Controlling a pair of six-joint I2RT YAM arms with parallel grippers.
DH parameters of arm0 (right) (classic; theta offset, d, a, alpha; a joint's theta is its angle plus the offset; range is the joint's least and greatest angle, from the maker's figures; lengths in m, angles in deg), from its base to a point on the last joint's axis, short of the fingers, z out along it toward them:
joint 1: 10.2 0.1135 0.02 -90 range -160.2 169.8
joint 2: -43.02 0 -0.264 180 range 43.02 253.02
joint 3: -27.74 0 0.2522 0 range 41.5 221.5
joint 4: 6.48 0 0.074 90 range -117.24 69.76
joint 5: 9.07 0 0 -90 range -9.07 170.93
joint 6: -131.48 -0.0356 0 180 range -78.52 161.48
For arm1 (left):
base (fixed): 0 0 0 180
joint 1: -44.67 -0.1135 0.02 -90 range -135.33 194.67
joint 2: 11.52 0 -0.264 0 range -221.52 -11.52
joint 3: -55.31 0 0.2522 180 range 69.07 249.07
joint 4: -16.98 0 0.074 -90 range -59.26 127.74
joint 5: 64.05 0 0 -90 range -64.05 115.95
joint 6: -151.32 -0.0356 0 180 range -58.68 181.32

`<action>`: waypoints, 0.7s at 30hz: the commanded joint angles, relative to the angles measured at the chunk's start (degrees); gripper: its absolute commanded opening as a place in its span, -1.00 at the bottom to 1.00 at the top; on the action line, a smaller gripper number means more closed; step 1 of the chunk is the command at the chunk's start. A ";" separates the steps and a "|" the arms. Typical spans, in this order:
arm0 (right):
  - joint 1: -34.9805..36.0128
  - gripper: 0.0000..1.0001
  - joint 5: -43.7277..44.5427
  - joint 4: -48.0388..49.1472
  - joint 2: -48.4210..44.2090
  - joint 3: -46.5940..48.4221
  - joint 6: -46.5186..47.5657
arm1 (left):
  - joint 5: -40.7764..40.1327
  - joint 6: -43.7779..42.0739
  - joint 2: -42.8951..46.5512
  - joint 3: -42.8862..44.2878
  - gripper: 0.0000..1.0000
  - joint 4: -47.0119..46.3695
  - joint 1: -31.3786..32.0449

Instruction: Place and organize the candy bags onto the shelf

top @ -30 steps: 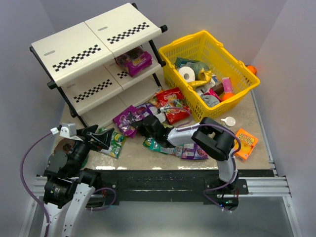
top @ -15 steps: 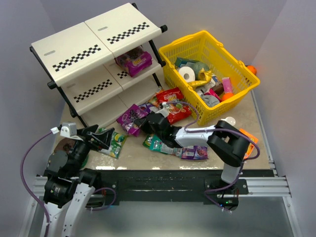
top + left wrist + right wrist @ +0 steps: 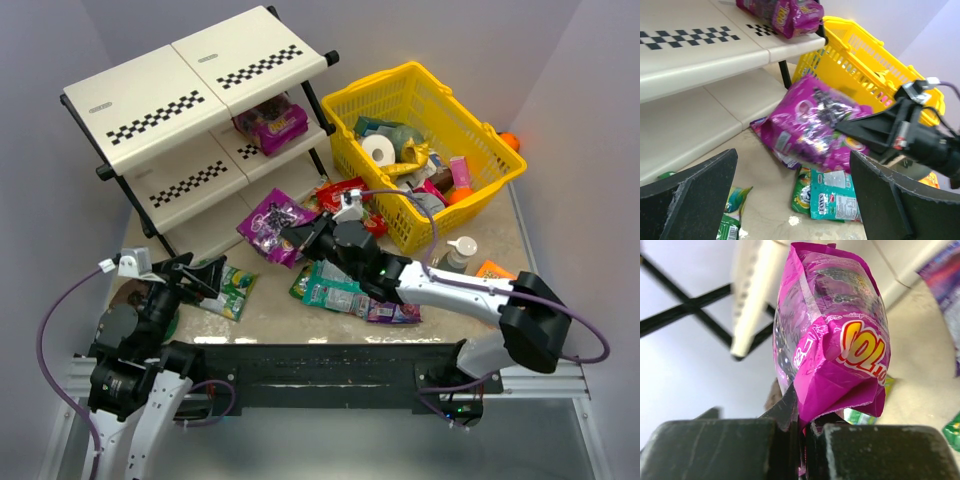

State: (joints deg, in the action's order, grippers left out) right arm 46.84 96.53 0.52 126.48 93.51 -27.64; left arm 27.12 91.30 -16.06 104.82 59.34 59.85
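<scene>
Checking the right gripper (image 3: 305, 240), you find its jaws closed on one edge of a magenta bag (image 3: 273, 226); the right wrist view shows the film pinched tight between the fingers (image 3: 715, 450). The bag hangs clear of the table (image 3: 270, 322), tilted, just in front of the right end of the bottom tier of the shelf (image 3: 180, 90), without touching it. Note that the left gripper (image 3: 210, 280) stands with its jaws spread wide and grips nothing; it sits raised near the table's front left corner, pointing toward the held bag. A green bag (image 3: 228, 292) lies flat on the table below its tips. One purple bag (image 3: 272, 122) rests on the right half of the middle tier. The remaining bags lie loose on the table: a red bag (image 3: 340, 190) close to the basket (image 3: 400, 73), and a teal bag (image 3: 335, 290) under the right arm. The basket stands right of the shelf and holds mixed goods.
</scene>
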 commanded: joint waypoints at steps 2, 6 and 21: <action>0.01 -1.00 -2.06 6.23 -5.85 5.63 3.55 | -4.68 1.75 1.63 0.55 0.99 0.58 0.20; 0.09 -1.00 -4.34 6.67 -3.58 11.52 4.96 | -6.79 2.45 3.48 0.73 0.99 1.28 0.20; -0.17 -1.00 -5.23 12.29 25.31 44.74 2.77 | -11.71 4.56 8.75 1.34 0.99 3.30 0.20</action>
State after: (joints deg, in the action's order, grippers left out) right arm 46.80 90.67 2.55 147.27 129.62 -22.86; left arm 17.55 94.68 -11.97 104.84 62.75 59.85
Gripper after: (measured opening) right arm 0.026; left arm 0.994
